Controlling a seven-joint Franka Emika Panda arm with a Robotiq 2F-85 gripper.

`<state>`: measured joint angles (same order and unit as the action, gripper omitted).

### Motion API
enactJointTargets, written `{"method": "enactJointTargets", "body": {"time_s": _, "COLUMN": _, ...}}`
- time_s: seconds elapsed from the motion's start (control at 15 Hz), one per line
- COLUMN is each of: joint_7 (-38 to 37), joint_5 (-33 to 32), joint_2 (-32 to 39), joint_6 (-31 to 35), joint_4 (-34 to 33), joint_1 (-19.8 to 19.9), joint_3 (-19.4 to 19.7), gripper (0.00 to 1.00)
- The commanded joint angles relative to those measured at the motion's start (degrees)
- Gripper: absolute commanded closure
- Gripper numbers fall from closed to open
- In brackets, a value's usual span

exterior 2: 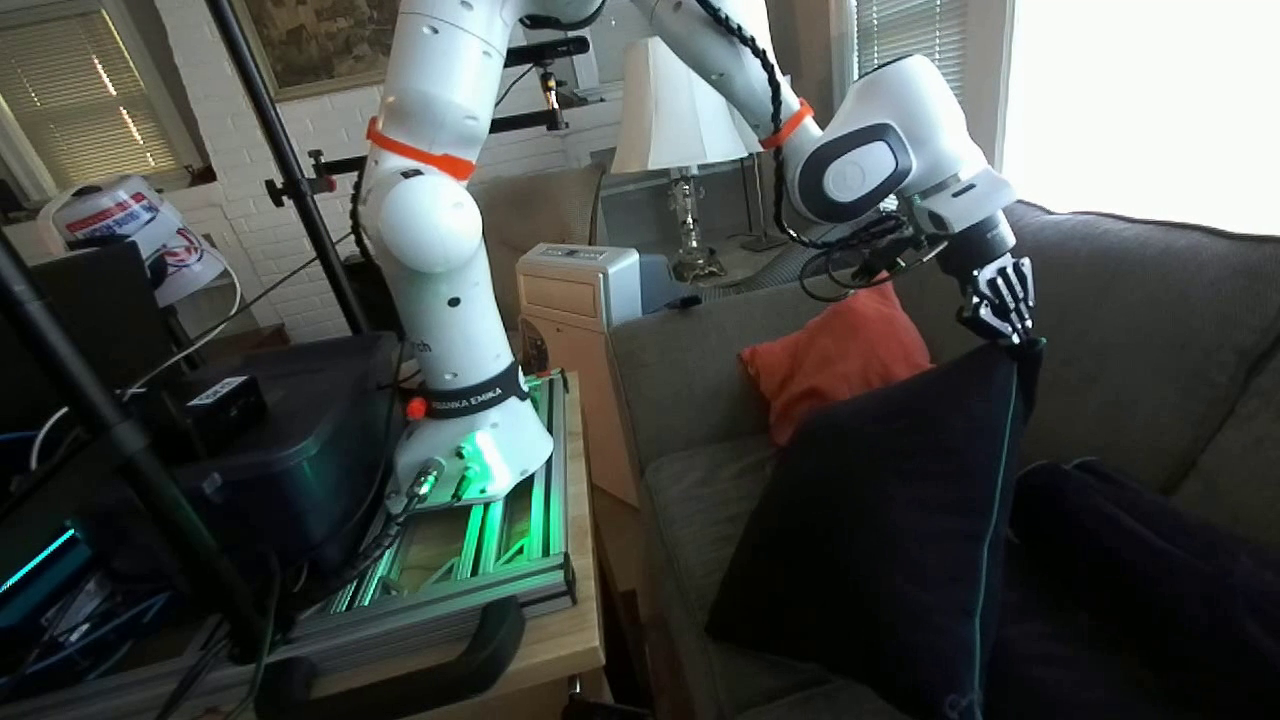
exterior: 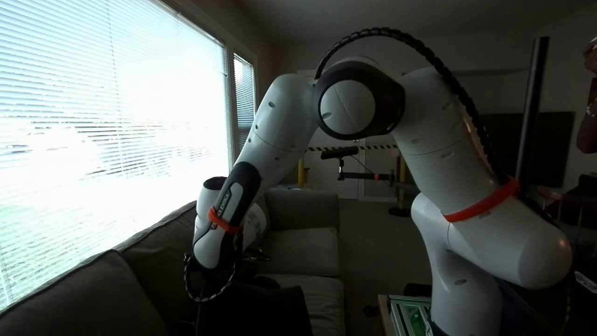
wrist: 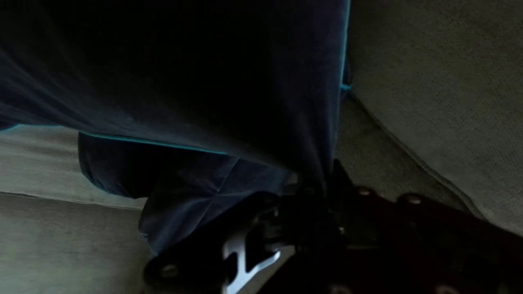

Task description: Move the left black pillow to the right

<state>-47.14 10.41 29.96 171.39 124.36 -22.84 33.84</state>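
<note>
The black pillow [exterior 2: 870, 520] has a thin teal edge and stands tilted on the sofa in an exterior view. My gripper [exterior 2: 1012, 335] is shut on its top corner, and the pillow slopes down from it over the seat. I cannot tell how much of its weight the seat carries. In the wrist view the pillow [wrist: 184, 73] fills the upper left, its corner bunched between the fingers of the gripper [wrist: 316, 192]. In an exterior view it is a dark shape [exterior: 261, 310] below the wrist, and the fingers are mostly hidden in shadow.
More dark fabric, apparently another black pillow [exterior 2: 1150, 570], lies beside the held one; it also shows in the wrist view [wrist: 204, 196]. A red pillow [exterior 2: 845, 355] leans behind, near the armrest. The grey sofa back [exterior 2: 1130, 290] rises close to the gripper.
</note>
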Motion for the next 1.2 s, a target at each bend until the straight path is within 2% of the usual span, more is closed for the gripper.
{"method": "enactJointTargets", "body": {"time_s": 0.0, "joint_7": -9.7, "joint_5": -0.3, "joint_2": -1.5, "joint_6": 0.9, "joint_4": -0.4, "joint_1": -3.3, "joint_3": 3.2, "gripper": 0.97}}
{"method": "enactJointTargets", "body": {"time_s": 0.07, "joint_7": -12.0, "joint_5": -0.6, "joint_2": -1.5, "joint_6": 1.2, "joint_4": -0.4, "joint_1": -4.0, "joint_3": 4.0, "gripper": 0.97}}
{"method": "enactJointTargets", "body": {"time_s": 0.13, "joint_7": -12.7, "joint_5": 0.9, "joint_2": -1.2, "joint_6": 1.3, "joint_4": -0.4, "joint_1": -6.3, "joint_3": 6.2, "gripper": 0.97}}
{"method": "enactJointTargets", "body": {"time_s": 0.33, "joint_7": -17.0, "joint_5": 0.1, "joint_2": -1.2, "joint_6": 1.6, "joint_4": 0.0, "joint_1": -10.6, "joint_3": 11.4, "gripper": 0.97}}
{"method": "enactJointTargets", "body": {"time_s": 0.93, "joint_7": -23.9, "joint_5": 0.5, "joint_2": -2.8, "joint_6": 2.1, "joint_4": 4.0, "joint_1": -21.2, "joint_3": 23.5, "gripper": 0.97}}
{"method": "enactJointTargets", "body": {"time_s": 1.13, "joint_7": -25.6, "joint_5": 0.3, "joint_2": -2.7, "joint_6": 2.5, "joint_4": 5.5, "joint_1": -25.2, "joint_3": 28.7, "gripper": 0.97}}
